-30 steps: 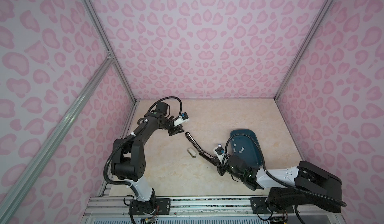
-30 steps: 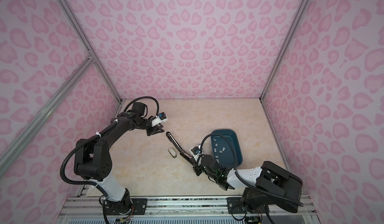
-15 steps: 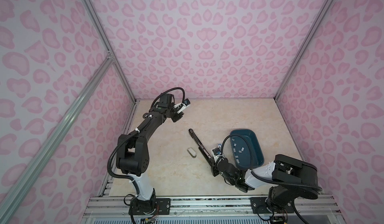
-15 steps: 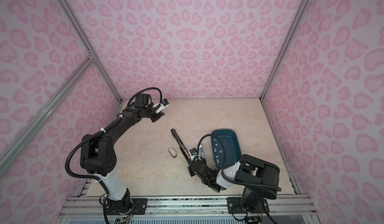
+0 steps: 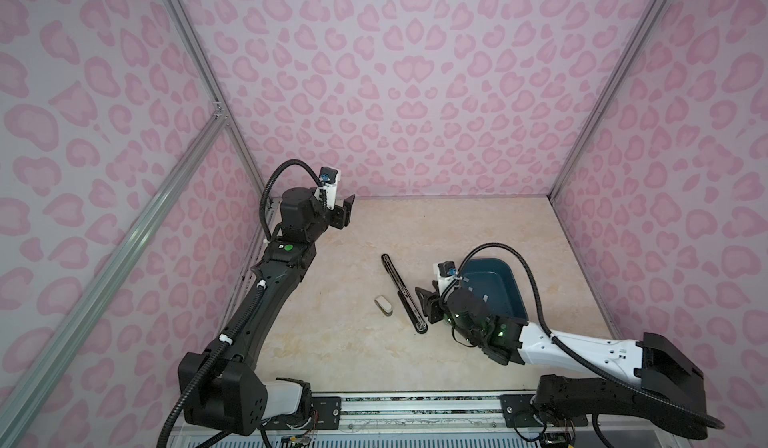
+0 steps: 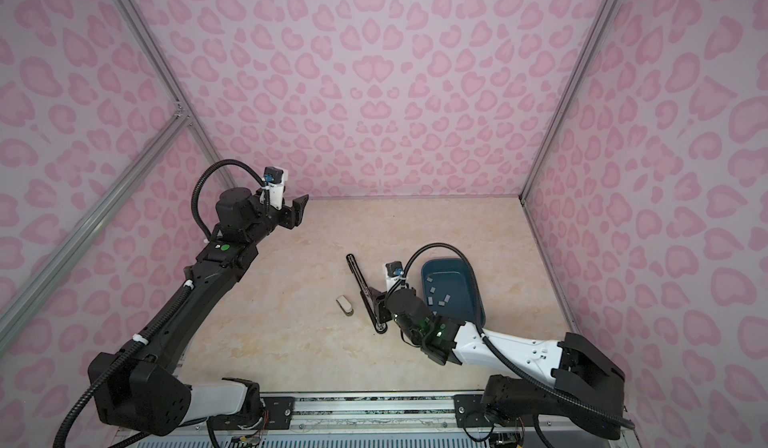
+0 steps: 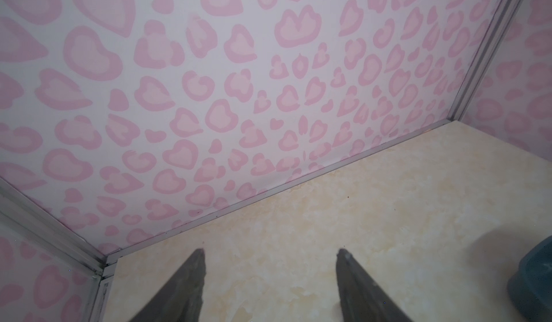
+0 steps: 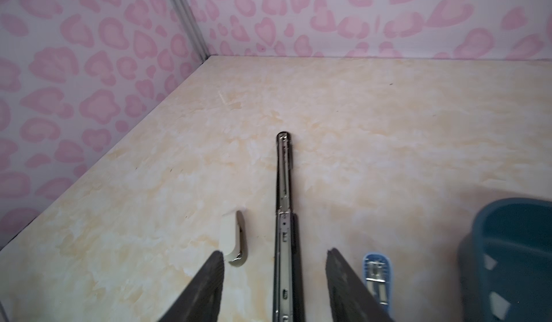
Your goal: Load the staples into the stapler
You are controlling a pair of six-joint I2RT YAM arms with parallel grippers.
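Note:
A long black stapler lies opened out flat on the table's middle. In the right wrist view this stapler runs between the spread fingers of my right gripper, which touch nothing. In both top views the right gripper stands open at the stapler's near end. The staples are pale strips in a dark blue tray. My left gripper hangs open and empty over bare table by the back left corner.
A small cream stapler lies just left of the black one. A small light blue stapler lies between the right gripper and the tray. Pink patterned walls close in the table on three sides.
Both grippers have opened. The left arm has swung away from the stapler's far end to the back left corner. The stapler now lies loose on the table.

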